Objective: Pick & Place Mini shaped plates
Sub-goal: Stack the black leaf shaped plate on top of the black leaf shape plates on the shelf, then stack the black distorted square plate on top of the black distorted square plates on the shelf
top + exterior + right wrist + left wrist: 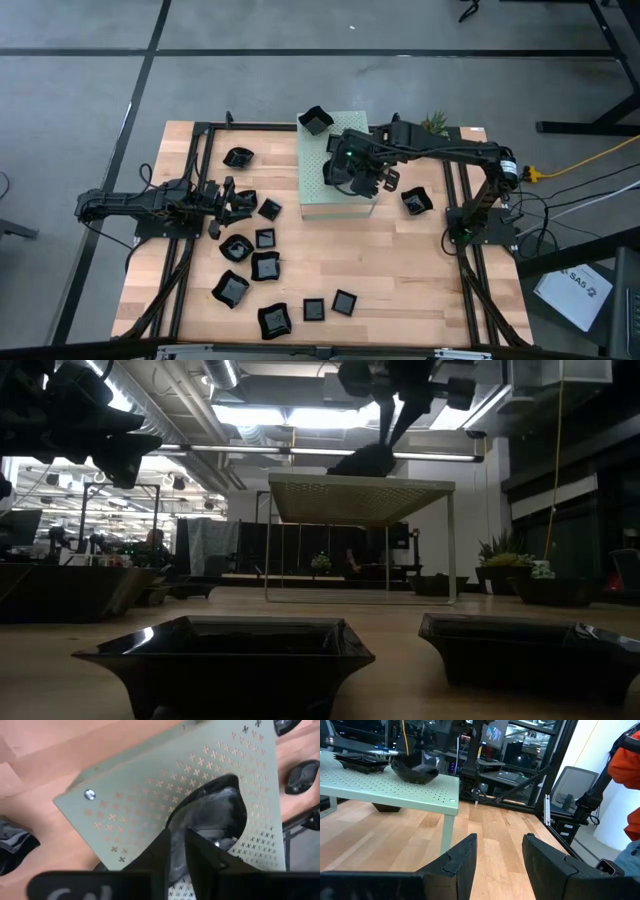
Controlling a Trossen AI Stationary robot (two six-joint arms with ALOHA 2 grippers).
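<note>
High view — right gripper (358,172) over the green box (322,195) mid-table; left gripper (232,198) near the left edge among plates (265,266). Right wrist view: fingers seemingly pinching a plate's (212,815) rim on the box. Left wrist view — fingers (462,857) spread.

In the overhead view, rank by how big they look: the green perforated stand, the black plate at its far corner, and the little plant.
1. Green perforated stand, clearly largest.
2. Black plate at its far corner.
3. Little plant, smaller than that plate, though not by much, so that order is unsure.
</note>
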